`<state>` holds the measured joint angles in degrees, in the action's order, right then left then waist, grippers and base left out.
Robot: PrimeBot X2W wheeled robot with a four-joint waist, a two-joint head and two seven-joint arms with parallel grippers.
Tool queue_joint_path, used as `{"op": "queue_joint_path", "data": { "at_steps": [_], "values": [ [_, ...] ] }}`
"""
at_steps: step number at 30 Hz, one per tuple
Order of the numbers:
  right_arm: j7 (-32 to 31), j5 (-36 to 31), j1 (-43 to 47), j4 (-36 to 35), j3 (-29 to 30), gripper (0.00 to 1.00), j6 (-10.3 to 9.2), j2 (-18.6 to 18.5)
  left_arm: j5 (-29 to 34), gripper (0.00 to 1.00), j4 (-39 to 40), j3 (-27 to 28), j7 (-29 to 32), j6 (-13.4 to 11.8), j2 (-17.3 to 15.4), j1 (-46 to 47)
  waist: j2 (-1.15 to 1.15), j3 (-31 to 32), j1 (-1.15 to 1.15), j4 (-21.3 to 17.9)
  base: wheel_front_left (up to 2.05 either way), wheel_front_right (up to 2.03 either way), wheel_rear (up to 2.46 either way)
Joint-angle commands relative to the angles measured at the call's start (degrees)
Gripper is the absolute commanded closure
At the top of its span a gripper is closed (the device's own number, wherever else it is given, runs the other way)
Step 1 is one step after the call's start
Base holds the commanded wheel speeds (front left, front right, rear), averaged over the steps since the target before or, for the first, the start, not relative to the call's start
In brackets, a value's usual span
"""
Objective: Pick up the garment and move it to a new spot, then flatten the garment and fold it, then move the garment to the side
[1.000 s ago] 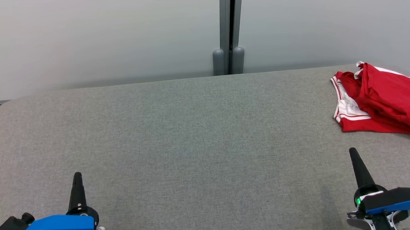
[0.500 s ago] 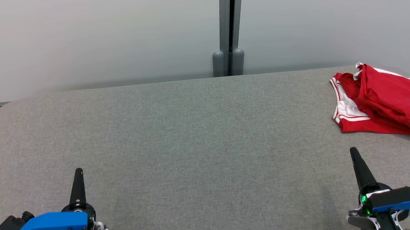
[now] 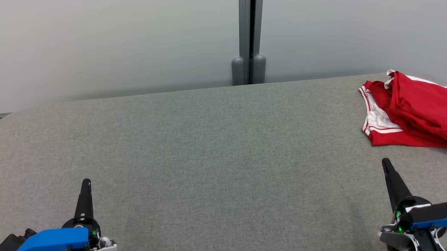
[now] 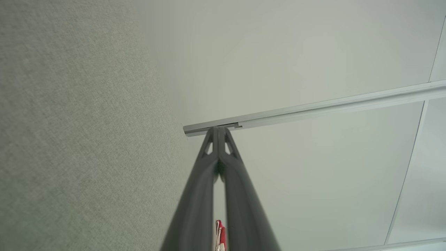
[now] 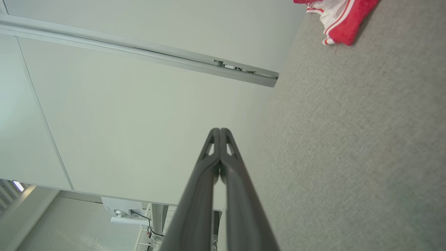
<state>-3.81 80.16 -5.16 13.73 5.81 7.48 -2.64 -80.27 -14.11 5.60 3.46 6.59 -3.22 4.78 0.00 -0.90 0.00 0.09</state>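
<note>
- Left tool [image 3: 85,182], lower left of the head view: its two dark fingers are pressed together and hold nothing. The tip reaches slightly farther up the grey counter [image 3: 216,141] than a second ago, and its blue housing sits a touch higher.
- The counter's far edge sits a touch lower than before, so the camera has tipped a little.
- Right tool [image 3: 385,161], lower right: fingers pressed together and empty. The tip is almost where it was.
- Red garment [image 3: 418,111] with white trim lies crumpled at the counter's far right, well apart from both tools and unmoved.
- Its long axis runs left to right, dipping slightly rightward, with the striped white edge facing left.
- The frame cuts off its right end, so its full length is uncertain.
</note>
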Motion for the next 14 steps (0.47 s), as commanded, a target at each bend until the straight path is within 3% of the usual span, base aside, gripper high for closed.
{"op": "queue_joint_path", "data": {
  "at_steps": [1, 14],
  "values": [
    [-0.4, 1.2, -0.9, -0.1, 0.2, 1.0, 0.02, -0.4, -1.1, 1.0, 0.3, 0.4, 0.5, 0.4, 0.1, 0.8, 0.0, 0.0, 0.0, 0.0, 0.0, 0.0, 0.0],
    [-1.8, 6.9, -1.1, 0.1, 0.6, 1.0, 0.02, -0.4, -6.7, 1.0, 0.2, 0.7, 1.9, 0.7, 0.2, 1.4, 0.0, 0.4, 0.0, 0.0, 0.0, 0.0, 0.0]
  ]
}}
